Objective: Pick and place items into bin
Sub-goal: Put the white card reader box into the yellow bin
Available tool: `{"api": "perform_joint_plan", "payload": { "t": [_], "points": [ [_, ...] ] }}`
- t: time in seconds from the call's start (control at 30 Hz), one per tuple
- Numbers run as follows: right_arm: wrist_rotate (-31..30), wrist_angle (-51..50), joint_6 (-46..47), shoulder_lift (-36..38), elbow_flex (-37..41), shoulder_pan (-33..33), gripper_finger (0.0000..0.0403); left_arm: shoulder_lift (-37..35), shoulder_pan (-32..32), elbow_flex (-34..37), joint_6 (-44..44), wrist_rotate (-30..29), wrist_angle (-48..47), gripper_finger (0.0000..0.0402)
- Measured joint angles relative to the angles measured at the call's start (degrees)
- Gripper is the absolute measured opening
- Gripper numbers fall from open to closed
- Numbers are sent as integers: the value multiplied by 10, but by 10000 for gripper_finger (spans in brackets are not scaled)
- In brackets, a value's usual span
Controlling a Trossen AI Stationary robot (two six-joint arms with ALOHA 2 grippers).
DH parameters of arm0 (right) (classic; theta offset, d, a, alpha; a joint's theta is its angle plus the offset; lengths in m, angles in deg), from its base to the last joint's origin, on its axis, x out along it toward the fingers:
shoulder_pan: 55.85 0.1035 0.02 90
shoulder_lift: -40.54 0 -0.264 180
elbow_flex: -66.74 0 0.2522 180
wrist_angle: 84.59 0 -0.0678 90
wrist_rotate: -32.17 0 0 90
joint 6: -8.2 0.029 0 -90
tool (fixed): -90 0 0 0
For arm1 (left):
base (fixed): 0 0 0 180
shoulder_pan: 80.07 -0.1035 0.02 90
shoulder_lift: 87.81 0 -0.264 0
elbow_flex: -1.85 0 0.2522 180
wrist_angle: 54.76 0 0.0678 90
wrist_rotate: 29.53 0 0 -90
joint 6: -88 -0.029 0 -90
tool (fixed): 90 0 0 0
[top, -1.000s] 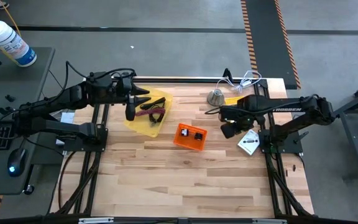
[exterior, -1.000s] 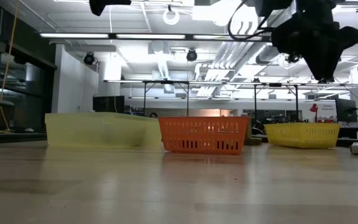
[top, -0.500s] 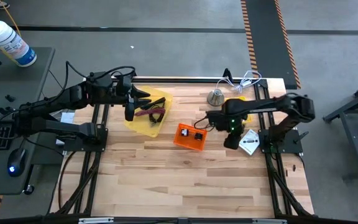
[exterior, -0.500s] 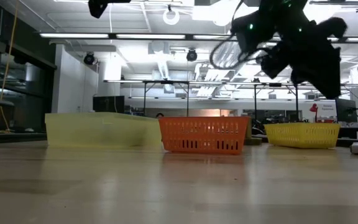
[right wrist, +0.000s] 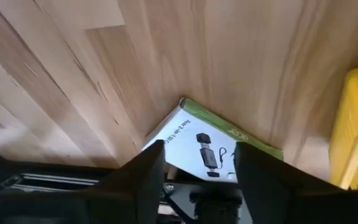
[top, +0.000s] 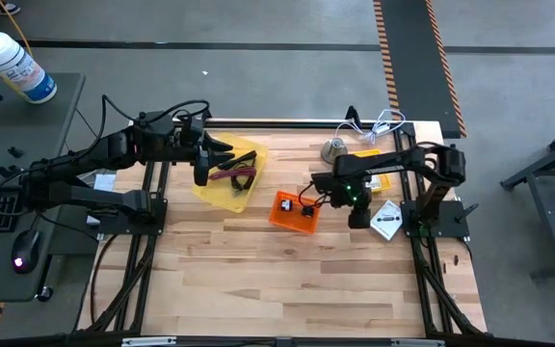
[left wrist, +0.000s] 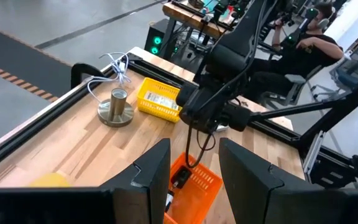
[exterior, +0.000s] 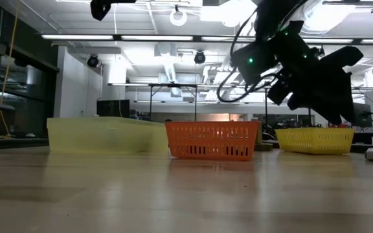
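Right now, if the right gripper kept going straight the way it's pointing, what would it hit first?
Probably the white card: it lies dead ahead between the right gripper's open fingers, flat on the table beside the yellow basket. Depth is unclear.

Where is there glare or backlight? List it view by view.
Low view: ceiling lights glare behind the right arm, leaving it a dark silhouette; the table shows a soft sheen. High view: even light, no glare on the wood.

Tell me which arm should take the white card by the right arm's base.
Right. Its pincer hangs just beside the white card, and its wrist view looks down on that card. The left pincer waits over the yellow tray, across the table.
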Motion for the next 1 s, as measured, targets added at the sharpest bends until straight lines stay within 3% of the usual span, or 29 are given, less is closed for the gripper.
{"api": "perform_joint_plan", "payload": {
  "t": [0.17,0.67,1.0],
  "points": [
    [5,-1,-18,-21,0,11,201,0,0,0,0,0,0,124],
    [-15,51,23,-33,85,44,185,0,0,0,-2,-19,-1,124],
    [-12,96,52,-33,59,46,183,0,0,0,-3,-30,-1,124]
  ]
}}
